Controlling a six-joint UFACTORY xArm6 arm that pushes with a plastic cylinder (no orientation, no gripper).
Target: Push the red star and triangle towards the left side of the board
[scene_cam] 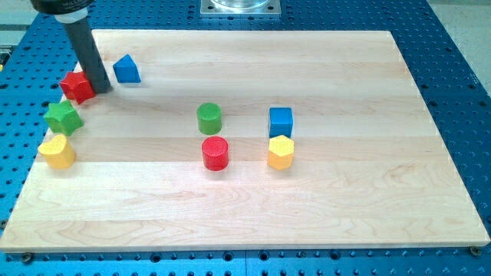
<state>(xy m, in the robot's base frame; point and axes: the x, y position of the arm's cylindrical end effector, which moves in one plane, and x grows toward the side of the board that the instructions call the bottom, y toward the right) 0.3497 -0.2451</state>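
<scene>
In the camera view, a pale wooden board [322,192] lies on a blue perforated table [460,69]. The dark rod comes down from the view's top left, and my tip [102,90] rests on the board just at the right edge of the red star [77,86], touching it or nearly so. There is no gripper on this arm, so nothing is grasped or released; the rod only presses sideways.

The red star sits near the board's left edge. The blue triangle [126,69] stands just to the right of the rod, slightly nearer the view's top, apart from the star.

Below the star lie a green star [63,117] and then a yellow block [57,152], close to the left edge.

Near the board's middle stand a green cylinder [209,118] and a red cylinder [215,153], with a blue cube [281,121] touching a yellow hexagonal block [281,152] to their right.
</scene>
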